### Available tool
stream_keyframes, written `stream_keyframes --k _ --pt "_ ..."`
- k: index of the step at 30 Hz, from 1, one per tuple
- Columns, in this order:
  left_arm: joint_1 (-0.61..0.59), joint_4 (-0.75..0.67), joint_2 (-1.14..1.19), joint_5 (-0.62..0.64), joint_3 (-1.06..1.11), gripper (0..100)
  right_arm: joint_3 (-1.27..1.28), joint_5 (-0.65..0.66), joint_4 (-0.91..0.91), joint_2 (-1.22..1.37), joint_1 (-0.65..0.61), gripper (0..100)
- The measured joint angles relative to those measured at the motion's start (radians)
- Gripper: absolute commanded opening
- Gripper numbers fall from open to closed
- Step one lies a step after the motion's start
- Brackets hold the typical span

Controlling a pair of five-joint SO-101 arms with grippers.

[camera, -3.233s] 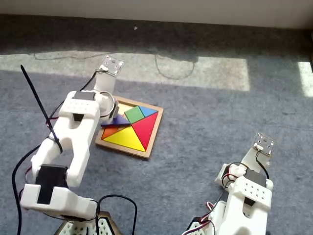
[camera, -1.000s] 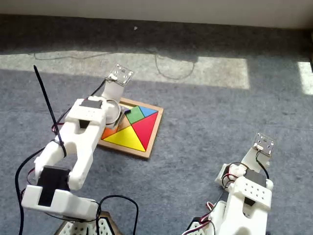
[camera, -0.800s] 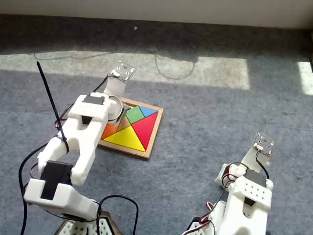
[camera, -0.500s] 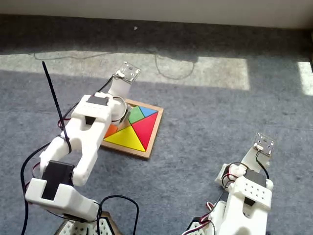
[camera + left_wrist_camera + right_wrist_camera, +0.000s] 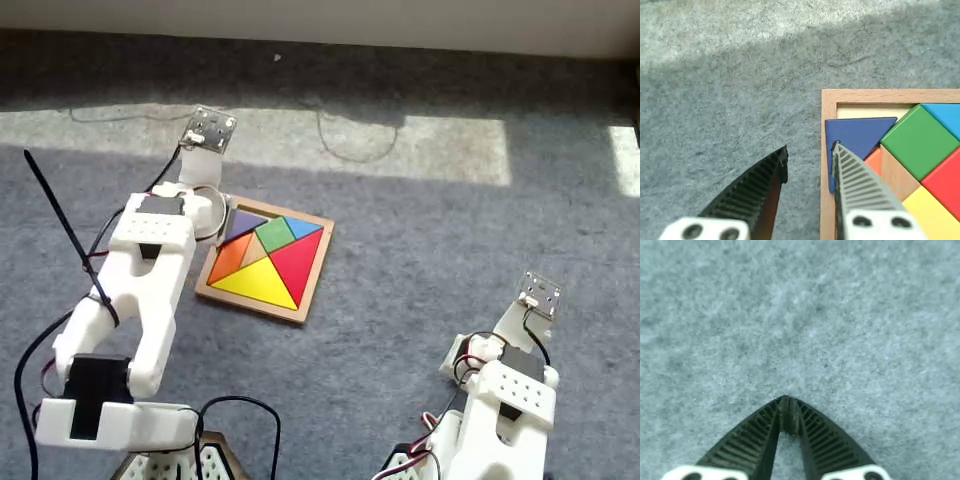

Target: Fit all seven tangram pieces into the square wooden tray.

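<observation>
1. As the high view showed, the square wooden tray (image 5: 250, 306) lay on the grey worktop (image 5: 430, 230) just beside the left arm (image 5: 140, 270) and well apart from the right arm (image 5: 510, 395).
2. Inside the tray I could see a yellow triangle (image 5: 255, 282), a red triangle (image 5: 298, 262), a green square (image 5: 272, 234), a light blue piece (image 5: 301, 227), an orange piece (image 5: 229, 258) and a tan piece (image 5: 256, 250), all packed edge to edge.
3. A dark blue triangle (image 5: 855, 132) sat in the tray's corner nearest the left tool (image 5: 809, 148).
4. Its one side seemed to lie over the inner edge of the rim, and a thin pale strip of the tray's floor was bare between the triangle and the rim; I could not tell if the triangle was flat.
5. The left tool was held over this corner with its fingers apart and with nothing between them.
6. Its white finger (image 5: 855, 180) was over the blue triangle with its tip at the triangle's edge, and its black finger (image 5: 762, 185) was over the worktop outside the tray.
7. The right tool (image 5: 785, 402) was over bare grey worktop, with its fingers together at the tips and nothing in them.
</observation>
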Motion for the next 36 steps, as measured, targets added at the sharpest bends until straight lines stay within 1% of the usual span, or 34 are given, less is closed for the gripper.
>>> stream_keyframes --k 2,12,15,19,24,36 --pt "-0.017 0.0 0.0 0.0 0.012 16 0.0 0.0 0.0 0.0 0.0 0.5" --pt "-0.015 -0.015 0.0 0.0 0.031 16 0.0 0.0 0.0 0.0 0.0 0.5" --pt "-0.015 -0.02 0.032 0.0 0.029 16 0.0 0.0 0.0 0.0 0.0 0.5" --pt "-0.014 -0.02 0.101 0.003 -0.031 16 0.0 0.0 0.0 0.0 0.0 0.5" --pt "-0.014 0.041 0.153 0.003 -0.107 16 0.0 0.0 0.0 0.0 0.0 0.5" --pt "0.035 0.055 0.16 0.003 -0.117 16 0.0 0.0 0.0 0.0 0.0 0.5"
